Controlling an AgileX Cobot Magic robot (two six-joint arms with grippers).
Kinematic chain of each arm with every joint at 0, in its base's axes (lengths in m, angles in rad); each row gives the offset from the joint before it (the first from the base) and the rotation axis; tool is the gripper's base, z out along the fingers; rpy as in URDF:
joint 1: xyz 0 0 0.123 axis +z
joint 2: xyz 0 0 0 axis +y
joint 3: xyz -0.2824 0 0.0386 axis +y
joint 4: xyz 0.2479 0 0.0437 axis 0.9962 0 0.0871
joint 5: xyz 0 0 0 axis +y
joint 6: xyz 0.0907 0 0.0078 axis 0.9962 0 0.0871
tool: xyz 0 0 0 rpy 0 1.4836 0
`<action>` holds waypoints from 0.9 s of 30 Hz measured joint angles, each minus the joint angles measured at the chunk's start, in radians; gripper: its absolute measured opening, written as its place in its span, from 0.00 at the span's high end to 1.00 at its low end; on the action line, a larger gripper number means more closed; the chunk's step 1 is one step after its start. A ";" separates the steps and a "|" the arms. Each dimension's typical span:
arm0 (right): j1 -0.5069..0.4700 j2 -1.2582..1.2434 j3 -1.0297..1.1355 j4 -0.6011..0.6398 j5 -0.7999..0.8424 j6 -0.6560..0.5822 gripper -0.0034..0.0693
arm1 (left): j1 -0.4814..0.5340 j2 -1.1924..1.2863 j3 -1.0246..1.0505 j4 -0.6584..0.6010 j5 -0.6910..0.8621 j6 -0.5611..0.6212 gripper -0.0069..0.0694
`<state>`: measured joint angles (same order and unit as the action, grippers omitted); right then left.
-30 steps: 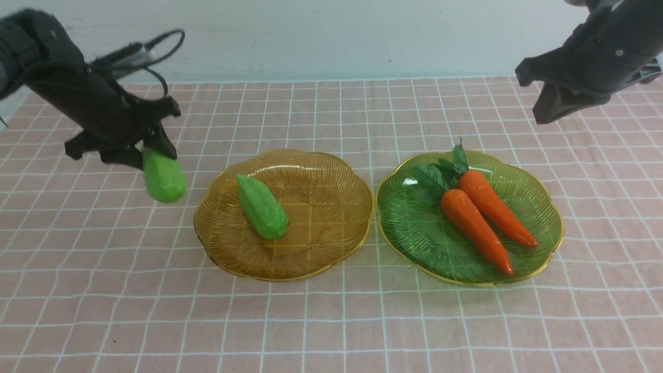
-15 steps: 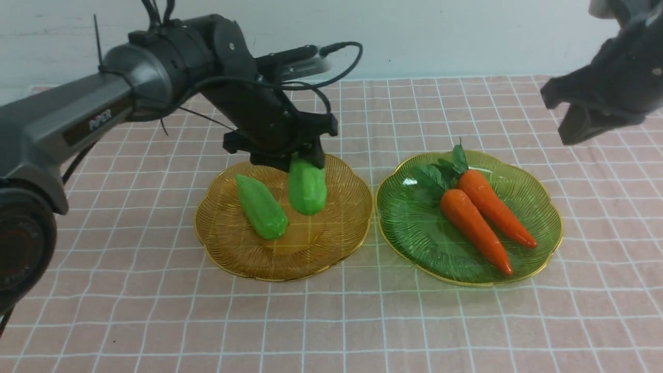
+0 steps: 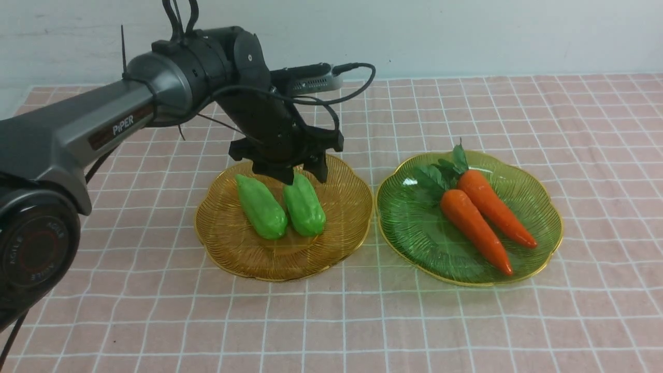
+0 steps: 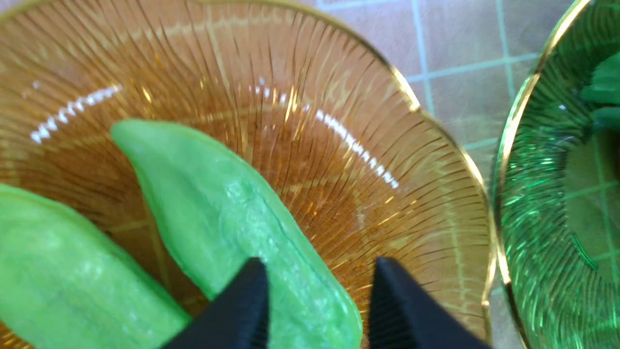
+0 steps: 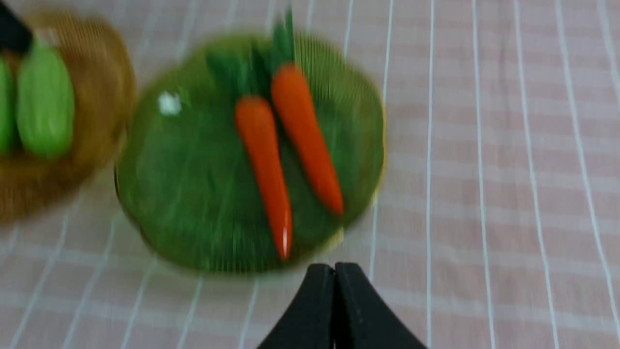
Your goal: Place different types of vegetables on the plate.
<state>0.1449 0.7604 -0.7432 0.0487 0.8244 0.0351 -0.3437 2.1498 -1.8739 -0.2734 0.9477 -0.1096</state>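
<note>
Right gourd (image 3: 304, 204) is laid on amber plate (image 3: 346, 203), just beside left gourd (image 3: 261, 207); carrots (image 3: 474, 223) are held by green plate (image 3: 414, 233). Left gripper (image 3: 304, 177) jaws are spread around its far end, pad contact unclear. Right gripper (image 5: 334, 291) is closed, empty. Risk: gourd is dragged or rolled if retracted sideways.

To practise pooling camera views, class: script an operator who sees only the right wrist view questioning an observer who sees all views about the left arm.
Operator: My picture is blurred. Is the other arm gripping anything?
Observer: Left wrist view: the left claw stands open astride the right-hand gourd, amber plate showing between it and one finger.
Operator: Is that gourd down?
Observer: Front view: it lies in the plate beside the other gourd.
</note>
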 joint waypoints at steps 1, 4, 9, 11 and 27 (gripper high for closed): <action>0.000 -0.046 0.066 0.000 -0.115 0.000 0.97 | 0.000 0.000 -0.013 0.002 0.011 0.009 0.55; 0.000 -0.183 0.299 0.000 -0.513 -0.016 0.97 | 0.000 -0.002 -0.039 0.002 0.025 0.032 0.75; 0.000 -0.262 0.427 0.000 -0.754 -0.049 0.97 | 0.000 -0.002 -0.045 0.004 0.045 0.057 0.89; 0.000 -0.278 0.448 0.000 -0.795 -0.052 0.97 | 0.000 -0.002 -0.045 0.005 0.054 0.060 0.91; 0.000 -0.282 0.484 0.000 -0.723 -0.053 0.97 | 0.000 -0.010 -0.048 0.010 0.089 0.061 0.91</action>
<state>0.1449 0.4779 -0.2593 0.0487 0.1009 -0.0177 -0.3437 2.1401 -1.9215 -0.2632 1.0371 -0.0489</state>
